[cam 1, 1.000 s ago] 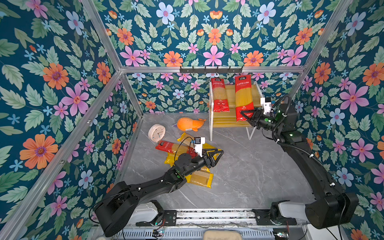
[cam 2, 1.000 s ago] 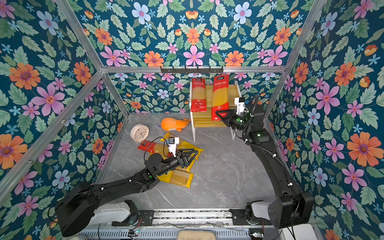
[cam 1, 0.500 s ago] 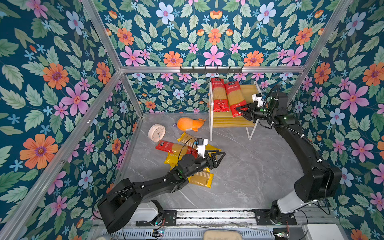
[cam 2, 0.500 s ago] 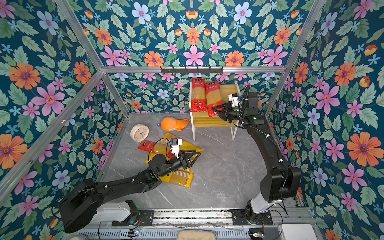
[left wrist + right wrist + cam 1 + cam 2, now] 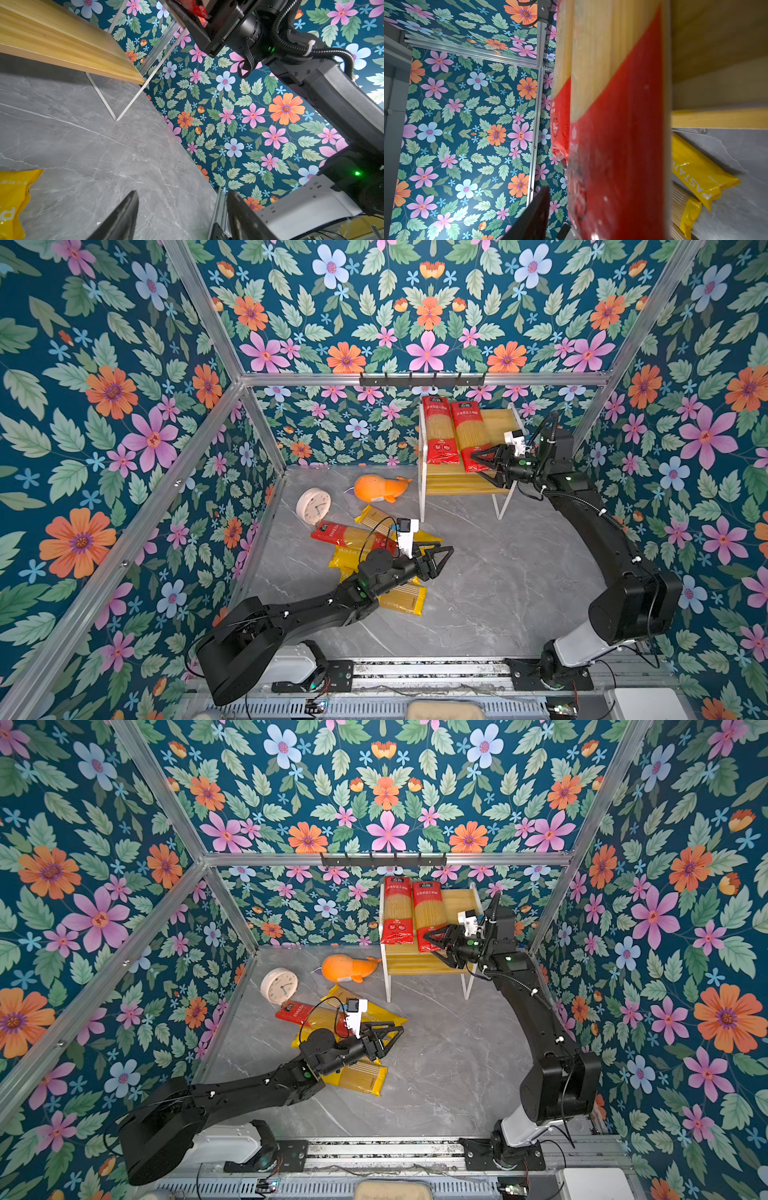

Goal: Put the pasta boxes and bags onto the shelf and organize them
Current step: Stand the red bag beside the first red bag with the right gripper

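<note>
The shelf (image 5: 505, 423) (image 5: 461, 903) stands at the back right. Two clear red-ended pasta packs (image 5: 439, 431) (image 5: 467, 435) lie side by side on its top board. My right gripper (image 5: 483, 467) (image 5: 438, 947) is open, its jaws either side of the right pack's near red end (image 5: 612, 155). One of its fingers (image 5: 533, 214) stands apart from the pack, the other is hidden behind it. My left gripper (image 5: 443, 563) (image 5: 182, 209) is open and empty above a floor pile of yellow packs (image 5: 405, 599) and one red-ended pack (image 5: 345, 534).
An orange plush whale (image 5: 380, 488) and a white clock (image 5: 313, 506) lie left of the shelf. A black hook rail (image 5: 422, 379) runs along the back wall. Floral walls close in on three sides. The shelf's lower board (image 5: 62, 41) is bare.
My right gripper has swung the second red-ended pack down flat beside the first on the top board and opened its jaws. The left arm has hardly moved.
</note>
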You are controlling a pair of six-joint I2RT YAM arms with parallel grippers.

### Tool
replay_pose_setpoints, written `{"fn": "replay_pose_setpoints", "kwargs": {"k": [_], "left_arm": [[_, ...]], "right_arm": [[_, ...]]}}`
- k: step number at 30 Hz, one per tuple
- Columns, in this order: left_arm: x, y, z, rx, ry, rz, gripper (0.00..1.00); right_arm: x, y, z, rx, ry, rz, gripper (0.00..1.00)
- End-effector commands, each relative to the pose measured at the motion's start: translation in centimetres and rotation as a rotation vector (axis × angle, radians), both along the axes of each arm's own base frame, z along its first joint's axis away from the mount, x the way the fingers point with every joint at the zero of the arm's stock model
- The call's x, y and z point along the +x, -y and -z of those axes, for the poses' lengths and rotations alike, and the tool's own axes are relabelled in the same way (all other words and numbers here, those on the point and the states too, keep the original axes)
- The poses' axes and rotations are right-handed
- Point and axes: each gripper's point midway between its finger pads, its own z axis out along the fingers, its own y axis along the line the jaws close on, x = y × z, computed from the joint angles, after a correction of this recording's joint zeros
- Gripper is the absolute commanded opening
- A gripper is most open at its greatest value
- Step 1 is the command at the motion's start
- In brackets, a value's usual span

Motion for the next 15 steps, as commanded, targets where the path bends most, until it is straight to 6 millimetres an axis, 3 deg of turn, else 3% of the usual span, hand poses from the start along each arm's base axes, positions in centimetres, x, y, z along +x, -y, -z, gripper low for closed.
{"fn": "replay_pose_setpoints", "kwargs": {"k": [1,6,9,15], "left_arm": [[0.1,-0.4,0.0,0.000,0.015,-0.017,0.70],[-0.1,-1.0,0.7,0.009,0.013,-0.030,0.70],[-0.1,-0.7,1.0,0.017,0.010,-0.023,0.70],[0.0,-0.4,1.1,0.018,0.006,-0.017,0.70]], "right_arm": [[-0.6,0.7,0.0,-0.018,0.032,0.020,0.63],[-2.1,1.9,0.9,-0.025,0.014,0.044,0.64],[-2.4,2.0,0.6,-0.029,0.024,0.043,0.58],[-0.6,1.9,0.2,-0.017,0.028,0.051,0.45]]}}
